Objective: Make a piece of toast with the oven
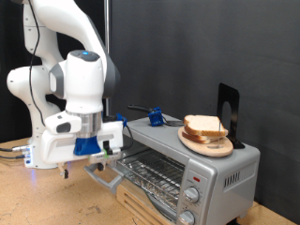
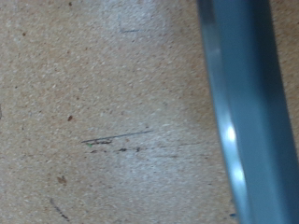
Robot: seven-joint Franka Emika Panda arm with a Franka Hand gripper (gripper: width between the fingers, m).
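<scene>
Toast (image 1: 206, 131) sits atop oven (image 1: 187, 164), up and right of our hand (image 1: 94, 161) at the open door; gripper open.

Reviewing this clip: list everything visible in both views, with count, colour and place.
oven: one, silver-grey, exterior view's lower right, door open, rack showing.
knobs: two or more, grey, on its front.
bread slices: small stack, pale with brown crust, on a wooden plate on top of the oven.
blue object: one, on the oven top, behind.
black stand: one, on the oven top, at the right.
table: one, light wood, fills the wrist view.
robot arm: one, white.
gripper: one, low beside the open door; jaws open.
</scene>
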